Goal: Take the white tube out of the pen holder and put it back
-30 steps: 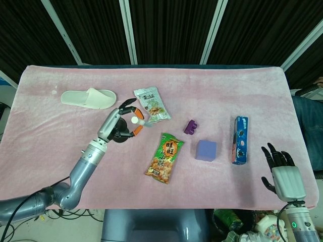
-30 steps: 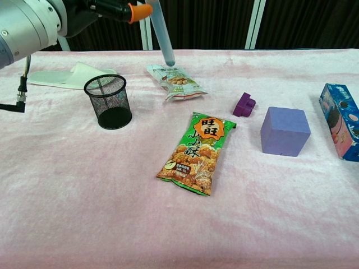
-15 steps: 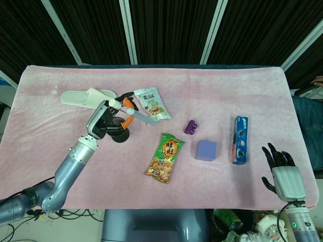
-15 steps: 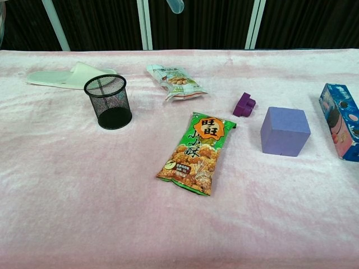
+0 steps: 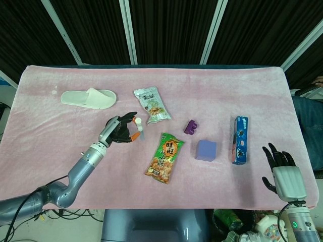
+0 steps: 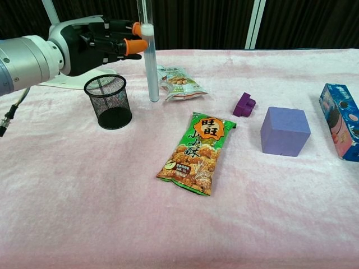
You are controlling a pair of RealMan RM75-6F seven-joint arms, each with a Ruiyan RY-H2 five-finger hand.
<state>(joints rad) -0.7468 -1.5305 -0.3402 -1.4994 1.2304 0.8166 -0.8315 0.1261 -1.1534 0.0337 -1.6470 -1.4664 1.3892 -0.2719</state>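
Observation:
My left hand (image 6: 84, 43) pinches the white tube (image 6: 149, 61) near its middle between orange-tipped fingers. The tube stands upright in the air, just right of the black mesh pen holder (image 6: 108, 102), with its lower end level with the holder's rim. In the head view the left hand (image 5: 120, 132) covers the holder, and the tube's top (image 5: 138, 122) shows at its fingertips. Over the table's front right corner my right hand (image 5: 282, 171) is held with its fingers spread and nothing in it.
A white slipper (image 5: 89, 98) lies behind the holder. A pale snack bag (image 5: 151, 104), a green snack bag (image 5: 165, 157), a small purple piece (image 5: 191, 126), a purple block (image 5: 206, 149) and a blue box (image 5: 240, 139) lie on the pink cloth to the right.
The left hand has come down from its raised, tilted pose and turned the tube upright beside the holder. The right hand has not moved.

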